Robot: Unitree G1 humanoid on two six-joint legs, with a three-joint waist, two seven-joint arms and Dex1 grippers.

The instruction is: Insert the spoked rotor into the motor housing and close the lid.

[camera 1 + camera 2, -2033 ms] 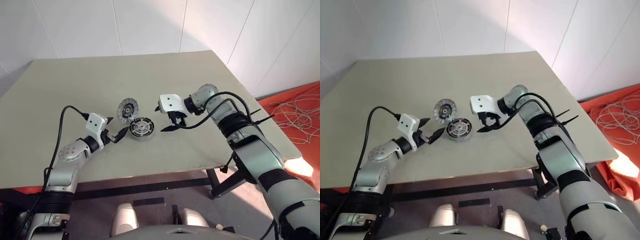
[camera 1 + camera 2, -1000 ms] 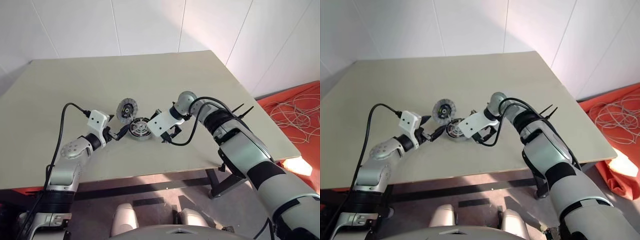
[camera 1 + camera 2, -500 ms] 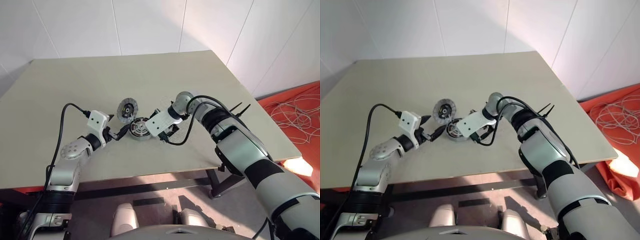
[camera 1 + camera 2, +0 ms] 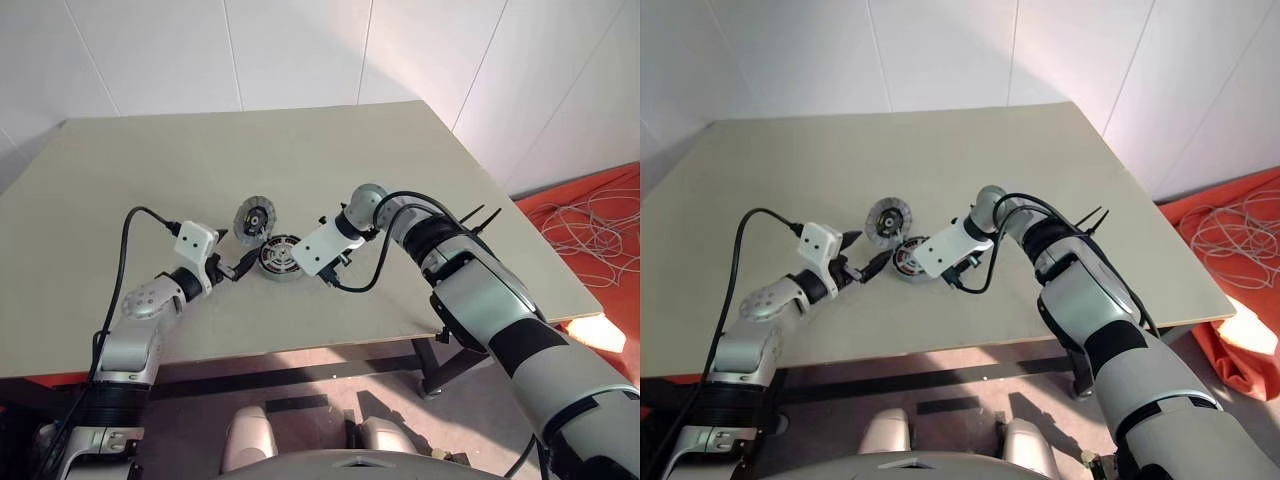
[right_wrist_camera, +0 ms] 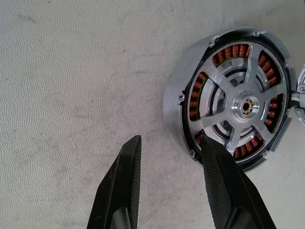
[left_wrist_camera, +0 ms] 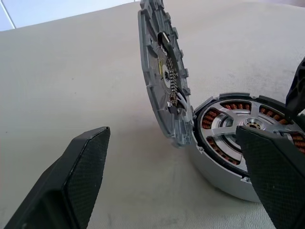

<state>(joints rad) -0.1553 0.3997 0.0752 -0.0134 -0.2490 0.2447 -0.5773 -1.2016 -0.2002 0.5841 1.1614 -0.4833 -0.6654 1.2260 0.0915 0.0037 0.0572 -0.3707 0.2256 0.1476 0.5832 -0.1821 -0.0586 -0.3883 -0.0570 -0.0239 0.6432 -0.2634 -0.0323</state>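
Right gripper (image 5: 169, 183) narrowed, half-open, empty, one finger at housing (image 5: 228, 102) rim; rotor (image 5: 238, 105) seated; left gripper (image 6: 176, 186) wide, empty; lid (image 6: 162, 71) upright beyond its fingertips, unclosed.

Left tool (image 6: 171, 191): my fingers spread wide, pointing level. Right tool (image 5: 169, 186): tilted downward, fingers partly apart.

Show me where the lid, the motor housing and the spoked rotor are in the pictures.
lid (image 6: 159, 81), left wrist view, on its upright inner face.
motor housing (image 5: 172, 102), right wrist view, on its silver outer rim.
spoked rotor (image 5: 248, 106), right wrist view, on its silver hub, seated inside the housing.
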